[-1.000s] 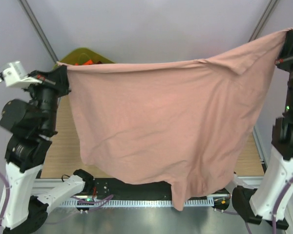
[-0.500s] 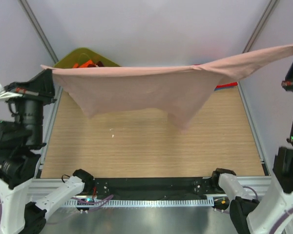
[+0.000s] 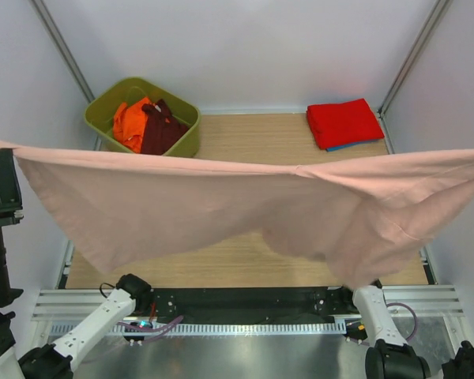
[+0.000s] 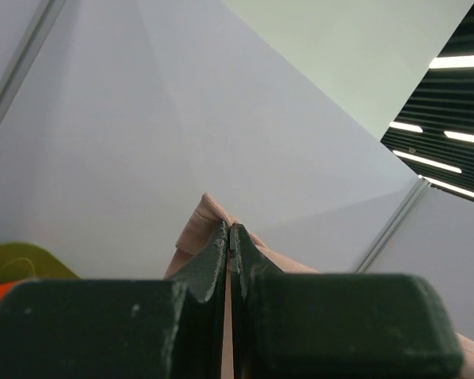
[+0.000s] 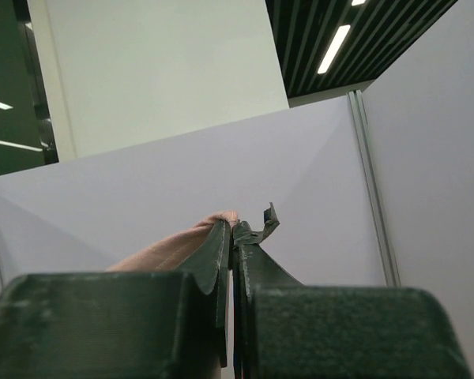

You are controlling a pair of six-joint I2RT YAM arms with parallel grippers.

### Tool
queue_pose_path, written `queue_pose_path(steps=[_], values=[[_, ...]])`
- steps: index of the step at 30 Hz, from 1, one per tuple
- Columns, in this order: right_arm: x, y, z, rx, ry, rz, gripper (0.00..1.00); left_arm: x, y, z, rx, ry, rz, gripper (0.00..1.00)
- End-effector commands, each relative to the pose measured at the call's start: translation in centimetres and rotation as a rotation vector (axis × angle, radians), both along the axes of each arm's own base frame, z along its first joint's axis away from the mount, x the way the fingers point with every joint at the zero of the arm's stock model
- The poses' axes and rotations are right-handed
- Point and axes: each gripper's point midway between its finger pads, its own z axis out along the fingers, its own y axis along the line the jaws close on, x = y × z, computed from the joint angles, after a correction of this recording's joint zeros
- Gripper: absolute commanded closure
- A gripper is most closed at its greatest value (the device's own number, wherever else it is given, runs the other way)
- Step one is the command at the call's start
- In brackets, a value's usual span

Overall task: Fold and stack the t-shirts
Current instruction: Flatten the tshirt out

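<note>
Above the table (image 3: 253, 138), L gripper (image 4: 230, 241) & R gripper (image 5: 232, 237) each clamp an end of the dusty-pink tee (image 3: 221, 209), stretched wide btwn them, prob. to spread it flat before folding.

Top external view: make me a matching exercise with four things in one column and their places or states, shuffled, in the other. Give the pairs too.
Things:
1. pink t-shirt
2. red t-shirt
3. orange t-shirt
4. olive-green bin

Places or states:
A. folded, lying at the far right of the table
B. crumpled inside the bin
C. stretched out wide in mid-air
D. standing at the table's far left corner

Pairs: 1-C, 2-A, 3-B, 4-D
</note>
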Motion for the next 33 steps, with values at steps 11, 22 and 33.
queue_pose_path(steps=[11,22,33], values=[[23.3,-5.9,-17.7,0.099,0.499,-0.07,0.99,20.1,-9.9,-14.9,0.215,0.435,0.051,0.99],[37.4,-9.1,-39.5,0.22,0.844,-0.074,0.99,35.3,-16.1,-37.2,0.433,0.889,0.141,1.0],[46.6,-10.0,-45.2,0.225,1.003,-0.021,0.99,43.7,-17.1,-43.2,0.54,1.003,0.177,1.0]])
